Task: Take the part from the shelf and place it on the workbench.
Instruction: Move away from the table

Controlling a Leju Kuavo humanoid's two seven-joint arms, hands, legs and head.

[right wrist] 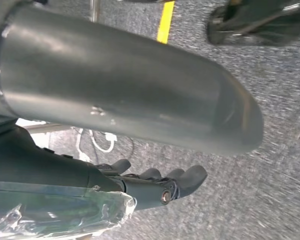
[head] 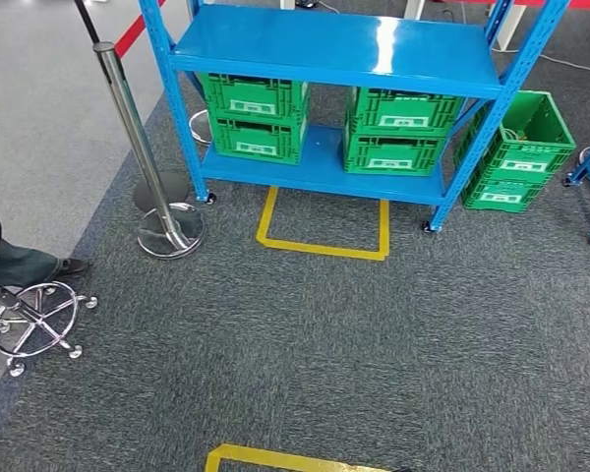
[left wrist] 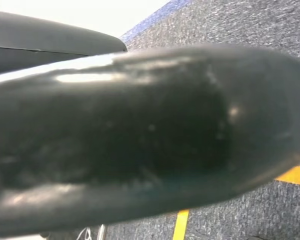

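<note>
Grey carpet (head: 292, 334) marked with yellow tape outlines (head: 324, 236). From left: swivel stool base (head: 35, 324), chrome stanchion (head: 140, 147), blue shelf (head: 329, 49) carrying 2 stacks of green crates (head: 259, 118), another green crate (head: 518, 147) on the floor at right. Part not discernible. Right robot hand (right wrist: 156, 182) with fingers extended, clamped on nothing; left robot hand's state: cannot tell.

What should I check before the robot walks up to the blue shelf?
1. Blue shelf ahead, in sight: ok.
2. Carpet up to the yellow marking free of obstacles: ok.
3. Stanchion stands left of the path: ok.
4. Part inside the green crates: cannot tell.
5. Right hand holds nothing: ok.
6. Left hand free: cannot tell, blurred.
</note>
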